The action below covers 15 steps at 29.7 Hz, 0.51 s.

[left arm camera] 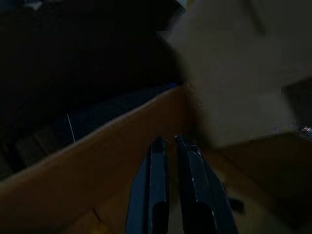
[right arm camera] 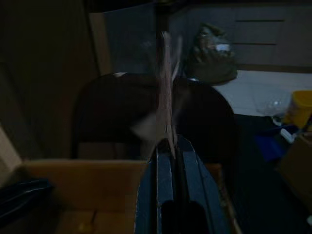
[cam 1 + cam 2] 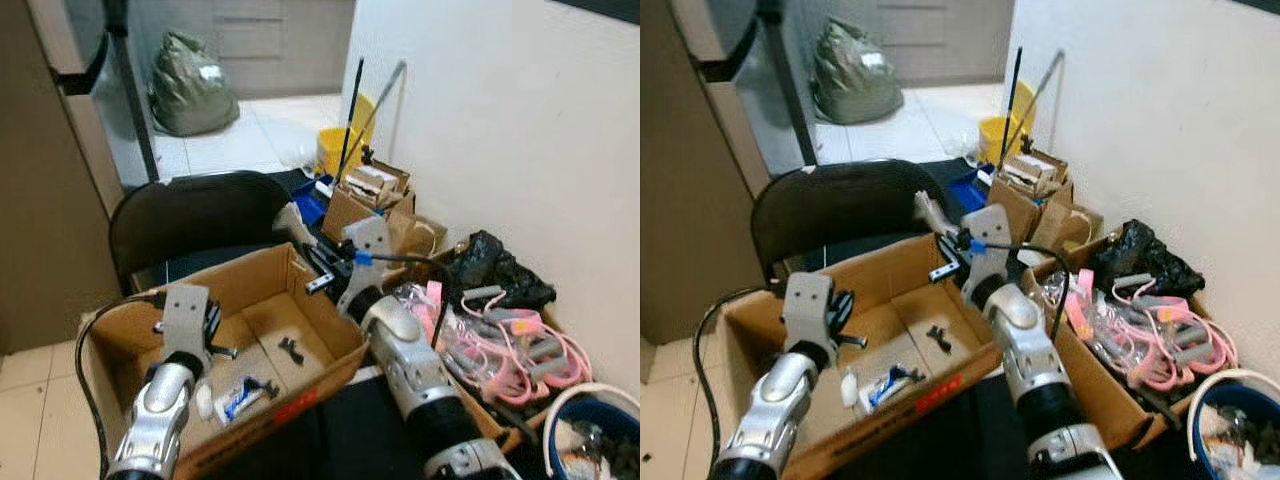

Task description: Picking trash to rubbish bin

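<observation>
While the left gripper hangs inside the open cardboard box with its jaws nearly together and holding nothing, the right gripper pinches a thin tan scrap of cardboard (seen edge-on from the wrist) above the box's far rim, just before a black chair back.

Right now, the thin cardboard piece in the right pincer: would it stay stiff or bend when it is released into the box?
The cardboard piece, pinched edge-on in the right pincer, stands straight, so it is probably fairly stiff. It looks thin and likely light, so it may flutter as it falls towards the open cardboard box.
</observation>
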{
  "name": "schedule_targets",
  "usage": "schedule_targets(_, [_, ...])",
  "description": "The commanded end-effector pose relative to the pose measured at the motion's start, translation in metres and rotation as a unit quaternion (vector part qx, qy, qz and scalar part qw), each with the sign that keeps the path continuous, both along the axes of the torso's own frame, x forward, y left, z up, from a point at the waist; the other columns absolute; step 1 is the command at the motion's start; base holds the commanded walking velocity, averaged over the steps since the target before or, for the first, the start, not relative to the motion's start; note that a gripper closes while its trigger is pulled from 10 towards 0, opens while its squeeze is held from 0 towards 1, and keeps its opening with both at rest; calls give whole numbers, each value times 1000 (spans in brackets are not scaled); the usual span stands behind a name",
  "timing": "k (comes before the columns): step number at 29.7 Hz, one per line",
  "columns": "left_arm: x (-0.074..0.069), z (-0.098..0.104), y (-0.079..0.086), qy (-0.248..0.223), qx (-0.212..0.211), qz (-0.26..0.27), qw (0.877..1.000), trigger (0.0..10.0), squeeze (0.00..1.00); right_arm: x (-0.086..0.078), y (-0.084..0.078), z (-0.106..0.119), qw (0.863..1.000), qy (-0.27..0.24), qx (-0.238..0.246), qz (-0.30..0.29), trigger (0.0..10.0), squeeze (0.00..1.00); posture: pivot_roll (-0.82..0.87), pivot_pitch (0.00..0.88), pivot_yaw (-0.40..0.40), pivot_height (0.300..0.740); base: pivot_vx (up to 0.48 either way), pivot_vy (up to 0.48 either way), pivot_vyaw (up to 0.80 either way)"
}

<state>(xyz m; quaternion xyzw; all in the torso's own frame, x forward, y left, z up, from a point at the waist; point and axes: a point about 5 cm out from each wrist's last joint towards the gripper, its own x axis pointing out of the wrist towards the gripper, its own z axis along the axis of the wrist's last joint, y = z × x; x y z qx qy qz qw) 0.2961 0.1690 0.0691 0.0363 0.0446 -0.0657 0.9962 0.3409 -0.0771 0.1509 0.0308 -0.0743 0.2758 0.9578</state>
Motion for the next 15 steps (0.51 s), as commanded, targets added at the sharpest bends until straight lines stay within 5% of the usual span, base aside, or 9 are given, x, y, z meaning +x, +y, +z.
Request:
schedule_targets(1, [-2, -1, -2, -1, 11, -9, 1000, 10000, 0, -1, -3, -5, 1000, 10, -2, -7, 10000, 0, 37, 44, -22, 740, 0, 0, 0])
schedule_targets(15, [-2, -3, -5, 14, 103, -40, 994, 10000, 0, -5, 0, -26, 998, 40, -44, 5, 10000, 0, 42, 44, -24, 740, 0, 0, 0])
